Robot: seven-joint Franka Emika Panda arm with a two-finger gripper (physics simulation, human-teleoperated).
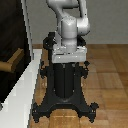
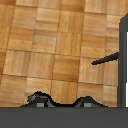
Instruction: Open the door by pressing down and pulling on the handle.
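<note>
Dark door [image 1: 11, 45] with white frame at the exterior view's left, tan handle [image 1: 12, 62] jutting from it, white arm [image 1: 70, 27] on black pedestal [image 1: 65, 87] beside it over wood floor [image 1: 107, 75], fingers' state cannot be told

door [image 1: 10, 30]: very dark brown-black, white frame edge
handle [image 1: 12, 61]: tan, wood-coloured
floor [image 1: 107, 80]: light brown parquet squares
pedestal [image 1: 65, 90]: black
arm [image 1: 70, 25]: pale grey-white

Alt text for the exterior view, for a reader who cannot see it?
A dark door with a white frame edge stands at the exterior view's left, its tan handle untouched. The white arm rises from a black pedestal on wooden flooring; its fingers are only faintly in view.
</note>
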